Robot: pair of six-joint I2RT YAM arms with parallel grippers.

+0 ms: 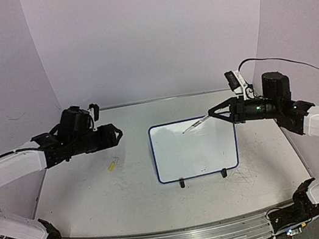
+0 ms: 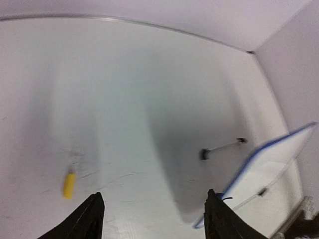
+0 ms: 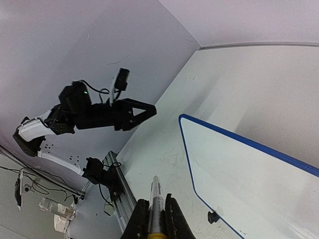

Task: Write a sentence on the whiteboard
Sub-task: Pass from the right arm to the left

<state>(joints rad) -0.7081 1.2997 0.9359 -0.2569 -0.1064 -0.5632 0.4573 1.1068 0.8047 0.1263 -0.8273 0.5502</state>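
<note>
The right gripper (image 1: 213,112) is clamping a pen (image 1: 195,125) by its back end. The pen's long axis is running leftward from the jaws, tip leading, out in front of the upper part of the whiteboard (image 1: 196,156). The board is standing on the table (image 1: 86,194), its long side running left to right and its two black feet (image 1: 181,183) pointing toward the arms' bases. It is sitting left of and below that gripper, so the right arm is plainly the nearer one. Whether the tip is touching the surface is hard to judge from above; it is hovering well clear of it. No writing is showing on the board. The left gripper (image 1: 117,134) is hanging with jaws apart and nothing between them, well left of the board, near a small yellow cap (image 1: 112,164) lying on the table.
</note>
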